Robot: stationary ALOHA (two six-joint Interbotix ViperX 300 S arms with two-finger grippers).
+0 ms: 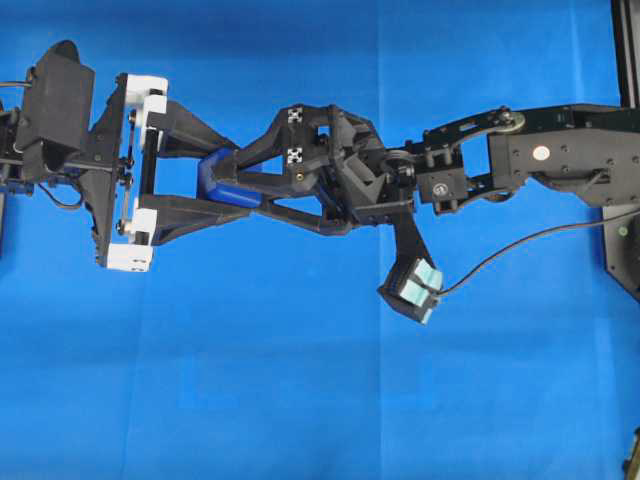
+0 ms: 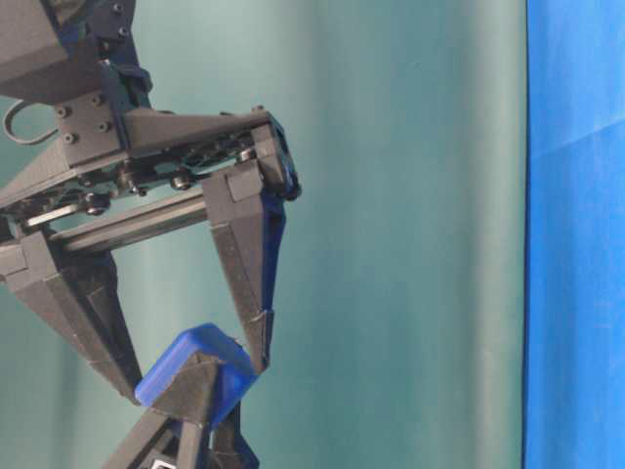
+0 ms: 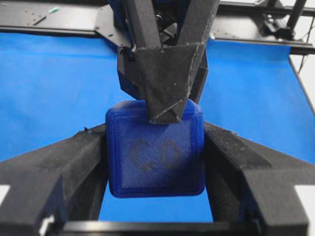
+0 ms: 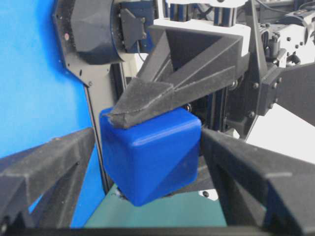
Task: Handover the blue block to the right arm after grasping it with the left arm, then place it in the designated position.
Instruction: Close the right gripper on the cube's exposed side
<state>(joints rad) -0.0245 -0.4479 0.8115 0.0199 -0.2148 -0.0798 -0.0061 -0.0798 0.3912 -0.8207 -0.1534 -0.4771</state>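
I see blue block held in mid-air above blue desk, near its middle, pinched between 2 fingers of left gripper. Right gripper reaches in from opposite side, fingers spread around same block, 1 on each free side; firm pinch not evident. Left wrist view: block shows faint embossed mark, right finger lying over its top edge. Table-level view: 2 fingertips flank block from above. No containers visible.

Left arm showing black links, white brackets; right arm trailing a thin black cable at right.
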